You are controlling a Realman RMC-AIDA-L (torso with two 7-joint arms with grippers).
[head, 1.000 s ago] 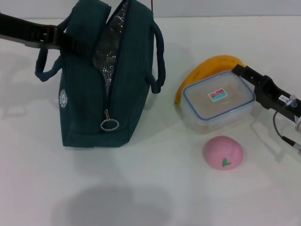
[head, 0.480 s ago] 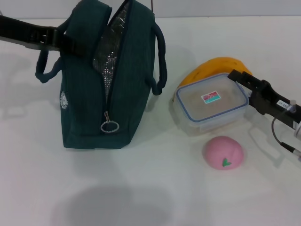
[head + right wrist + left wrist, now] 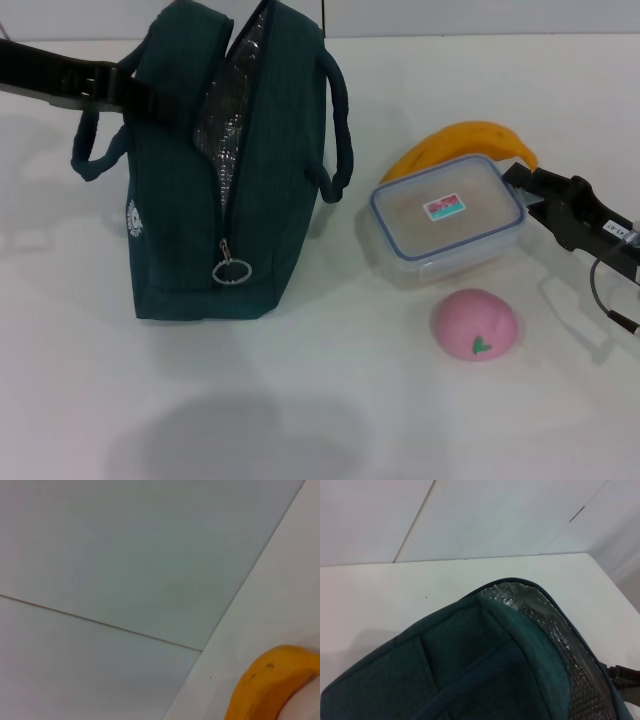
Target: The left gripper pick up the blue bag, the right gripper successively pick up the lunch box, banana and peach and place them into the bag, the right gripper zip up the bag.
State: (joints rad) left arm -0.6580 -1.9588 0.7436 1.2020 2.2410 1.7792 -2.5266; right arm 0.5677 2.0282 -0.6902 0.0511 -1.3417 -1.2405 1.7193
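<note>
Lunch box (image 3: 447, 220): right tool (image 3: 522, 187) pinches its right rim; lift level toward blue bag (image 3: 225, 170), mouth kept open by left tool (image 3: 128, 85), clamped on its left side.

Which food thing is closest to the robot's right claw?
The lunch box: the right gripper is right at its edge. The banana lies behind the box, and the peach sits apart in front.

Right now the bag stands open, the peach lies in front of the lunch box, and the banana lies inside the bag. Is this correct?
Not quite. The banana is not inside the bag; it lies on the table behind the lunch box, as the head view shows. The rest holds: the bag stands open and the peach lies in front of the lunch box.
</note>
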